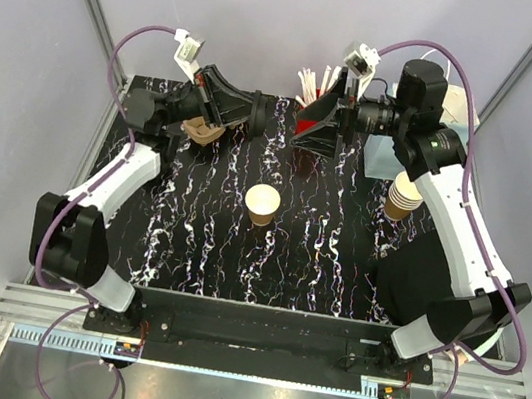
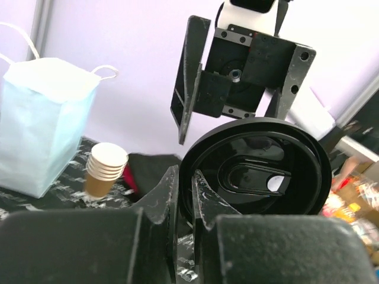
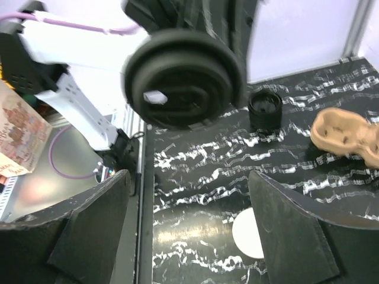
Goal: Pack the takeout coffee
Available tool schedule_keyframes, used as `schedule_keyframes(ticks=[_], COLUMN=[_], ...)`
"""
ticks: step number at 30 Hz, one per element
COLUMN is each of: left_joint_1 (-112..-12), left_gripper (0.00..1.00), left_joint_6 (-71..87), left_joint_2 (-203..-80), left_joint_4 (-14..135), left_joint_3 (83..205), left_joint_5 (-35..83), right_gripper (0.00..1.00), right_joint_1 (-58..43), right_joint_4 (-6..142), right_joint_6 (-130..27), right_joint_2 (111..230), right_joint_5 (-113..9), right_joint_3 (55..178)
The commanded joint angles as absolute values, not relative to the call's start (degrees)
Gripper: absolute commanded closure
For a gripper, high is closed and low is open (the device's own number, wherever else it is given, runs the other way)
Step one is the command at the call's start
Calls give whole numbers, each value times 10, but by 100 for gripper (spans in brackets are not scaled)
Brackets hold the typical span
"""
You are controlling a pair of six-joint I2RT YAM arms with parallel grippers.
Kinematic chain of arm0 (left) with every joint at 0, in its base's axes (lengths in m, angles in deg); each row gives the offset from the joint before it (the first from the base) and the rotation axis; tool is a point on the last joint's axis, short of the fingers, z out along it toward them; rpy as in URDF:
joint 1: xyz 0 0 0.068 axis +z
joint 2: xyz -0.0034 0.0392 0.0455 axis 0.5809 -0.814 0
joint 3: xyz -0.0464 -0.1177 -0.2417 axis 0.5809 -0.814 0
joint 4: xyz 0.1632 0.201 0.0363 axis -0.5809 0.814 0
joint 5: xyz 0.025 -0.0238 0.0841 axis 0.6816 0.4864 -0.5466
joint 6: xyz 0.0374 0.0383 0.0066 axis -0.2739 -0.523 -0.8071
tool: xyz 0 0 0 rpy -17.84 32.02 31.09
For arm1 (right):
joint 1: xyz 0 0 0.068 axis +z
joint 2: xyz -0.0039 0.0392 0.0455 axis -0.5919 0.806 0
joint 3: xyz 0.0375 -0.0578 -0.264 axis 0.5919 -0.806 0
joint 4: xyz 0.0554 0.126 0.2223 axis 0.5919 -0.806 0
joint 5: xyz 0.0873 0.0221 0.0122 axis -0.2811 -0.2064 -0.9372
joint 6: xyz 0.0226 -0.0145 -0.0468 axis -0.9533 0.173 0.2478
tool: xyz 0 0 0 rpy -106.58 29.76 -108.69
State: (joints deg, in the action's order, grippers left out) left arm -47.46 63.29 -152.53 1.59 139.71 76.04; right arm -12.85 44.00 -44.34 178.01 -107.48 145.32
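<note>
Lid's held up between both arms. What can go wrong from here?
1. The left tool pinches the black lid only at its rim; a nudge from the open right tool facing it could knock it loose.
2. The cup stands unheld mid-table; a dropped lid could tip it.
</note>
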Motion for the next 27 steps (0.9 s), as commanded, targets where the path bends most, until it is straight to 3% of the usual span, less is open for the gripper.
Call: schedule_keyframes(ticks=[1,13,27], left_joint_1=[-479,-509,-518], left_gripper=[100,100,100], left_joint_6=[722,684,663], left_joint_2=[-1549,-1553,-1567], left_joint_4=[-105,-57,-37], left_joint_3=[1391,1390,1388], left_joint_5=[714,693,695], right_gripper=[15,17,31], right_joint_1=[-110,-81,-70], right_joint_4=[481,495,491], right_joint_6=[-489,-509,-518], right_joint_2=[1790,1807,1826], right_joint_5=[-1097,-1097,-1100], right_joint_3=[1500,1506,1537])
